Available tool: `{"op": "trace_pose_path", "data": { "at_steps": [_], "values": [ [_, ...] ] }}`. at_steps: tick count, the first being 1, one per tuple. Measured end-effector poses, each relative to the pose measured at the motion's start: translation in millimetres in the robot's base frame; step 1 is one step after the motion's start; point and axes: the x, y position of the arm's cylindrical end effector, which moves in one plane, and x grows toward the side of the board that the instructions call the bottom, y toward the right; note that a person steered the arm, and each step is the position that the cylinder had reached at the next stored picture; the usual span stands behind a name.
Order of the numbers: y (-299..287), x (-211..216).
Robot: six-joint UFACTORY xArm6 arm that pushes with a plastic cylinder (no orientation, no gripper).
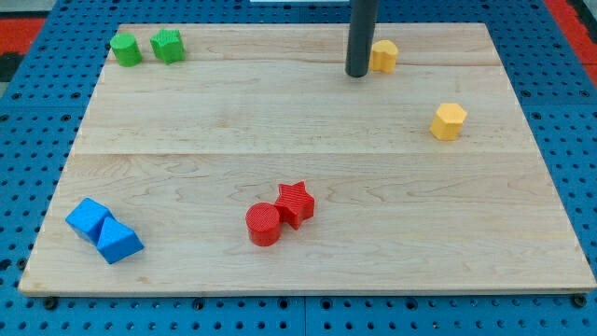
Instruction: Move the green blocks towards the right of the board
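A green cylinder (126, 49) and a green star-shaped block (168, 45) sit side by side at the view's top left of the wooden board (308, 140). My tip (357, 72) stands near the view's top, right of centre, far to the right of both green blocks. It is just left of a yellow block (383, 56), close to it or touching.
A yellow hexagonal block (449, 121) lies at the right. A red cylinder (264, 224) and a red star (295, 203) touch each other at bottom centre. Two blue blocks (89, 217) (118, 242) sit at bottom left. Blue pegboard (37, 84) surrounds the board.
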Motion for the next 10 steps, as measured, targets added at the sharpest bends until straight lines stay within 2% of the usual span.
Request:
{"op": "trace_pose_path", "data": {
  "at_steps": [1,2,3,4,5,6,7,8,10],
  "values": [
    [-127,4],
    [-271,-25],
    [-362,-13],
    [-369,-12],
    [-369,-50],
    [-364,-59],
    [-307,-59],
    [-257,-80],
    [-276,-121]
  ]
}}
